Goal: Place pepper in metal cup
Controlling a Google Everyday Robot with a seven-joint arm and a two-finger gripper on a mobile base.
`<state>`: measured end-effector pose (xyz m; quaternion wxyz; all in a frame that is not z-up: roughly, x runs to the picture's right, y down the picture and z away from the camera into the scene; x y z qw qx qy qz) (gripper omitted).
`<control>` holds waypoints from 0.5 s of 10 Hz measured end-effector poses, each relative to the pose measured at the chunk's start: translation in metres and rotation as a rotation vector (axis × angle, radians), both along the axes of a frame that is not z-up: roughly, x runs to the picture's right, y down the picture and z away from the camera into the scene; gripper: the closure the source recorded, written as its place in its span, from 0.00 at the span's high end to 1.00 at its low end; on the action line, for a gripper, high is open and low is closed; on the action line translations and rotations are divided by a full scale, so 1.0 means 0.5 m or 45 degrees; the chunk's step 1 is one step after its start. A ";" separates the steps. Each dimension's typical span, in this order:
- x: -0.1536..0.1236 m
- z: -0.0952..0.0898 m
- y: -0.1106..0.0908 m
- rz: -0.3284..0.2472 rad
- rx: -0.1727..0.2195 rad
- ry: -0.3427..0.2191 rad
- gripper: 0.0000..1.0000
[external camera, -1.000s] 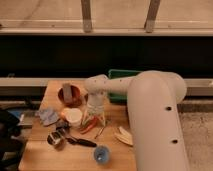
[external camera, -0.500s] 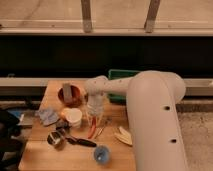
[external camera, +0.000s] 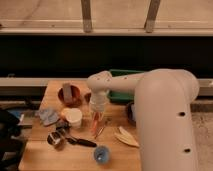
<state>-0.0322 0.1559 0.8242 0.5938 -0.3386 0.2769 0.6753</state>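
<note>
One risk | pincer above worktop, seemingly clamped on pepper | thin hold may slip before metal cup, lower-left

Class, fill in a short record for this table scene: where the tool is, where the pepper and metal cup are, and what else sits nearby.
tool: pointing down over the table, right of the white cup
pepper: roughly upright at the tool's tip, not in the metal cup
metal cup: lower left in the view, apart from the tool
nearby: brown bowl, blue cup
</note>
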 end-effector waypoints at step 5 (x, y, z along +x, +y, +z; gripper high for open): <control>0.031 -0.048 -0.123 0.040 0.198 -0.002 0.00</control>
